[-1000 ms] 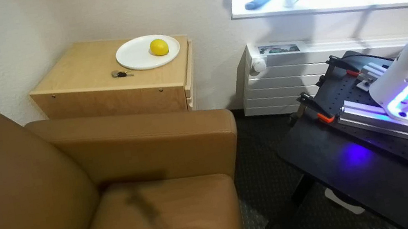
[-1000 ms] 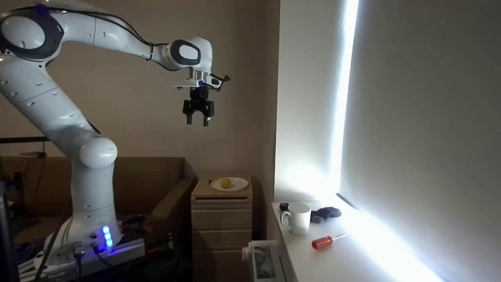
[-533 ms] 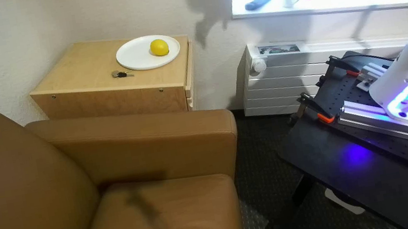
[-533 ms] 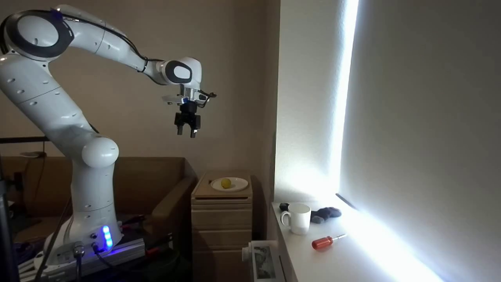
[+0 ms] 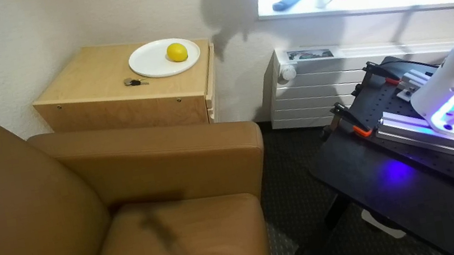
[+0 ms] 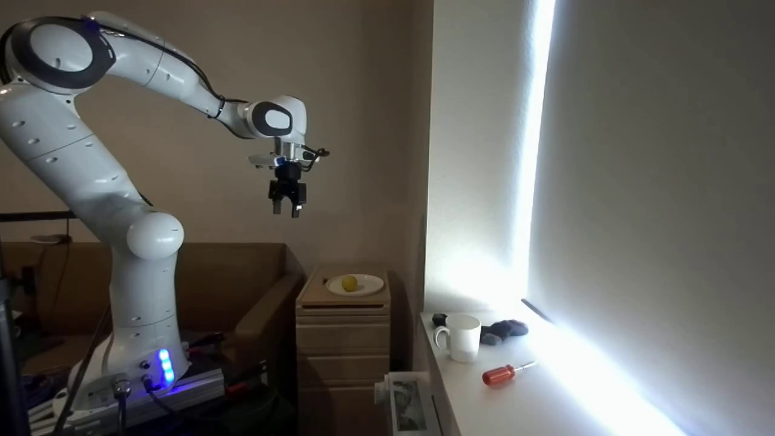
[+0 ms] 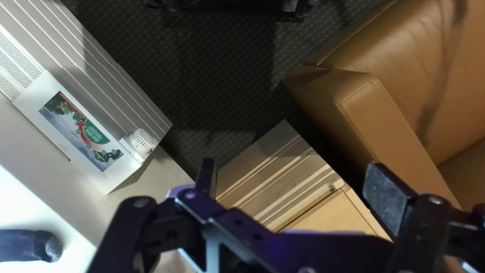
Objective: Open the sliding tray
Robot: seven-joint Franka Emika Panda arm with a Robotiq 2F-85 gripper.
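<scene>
The sliding tray (image 6: 342, 311) shows only as a thin light tan front edge just under the top of the wooden cabinet (image 6: 342, 340); it sits in line with the cabinet front. Its edge strip also shows along the cabinet's right side in an exterior view (image 5: 209, 72) and between my fingers in the wrist view (image 7: 301, 207). The rest of the tray is hidden inside the cabinet. My gripper (image 6: 286, 212) is open and empty, pointing down, high above and to the left of the cabinet. Both spread fingers show in the wrist view (image 7: 292, 174).
A white plate (image 5: 151, 61) with a yellow lemon (image 5: 177, 52) and keys (image 5: 135, 82) lie on the cabinet top. A brown sofa (image 5: 157, 153) stands beside the cabinet. A radiator (image 5: 308, 90) and a windowsill with a mug (image 6: 463, 339) and screwdriver (image 6: 499, 375) are on the opposite side.
In an exterior view my gripper has moved down and to the left, slowing in the last half second. Its shadow has come onto the wall beside the cabinet. The tray and cabinet have not moved.
</scene>
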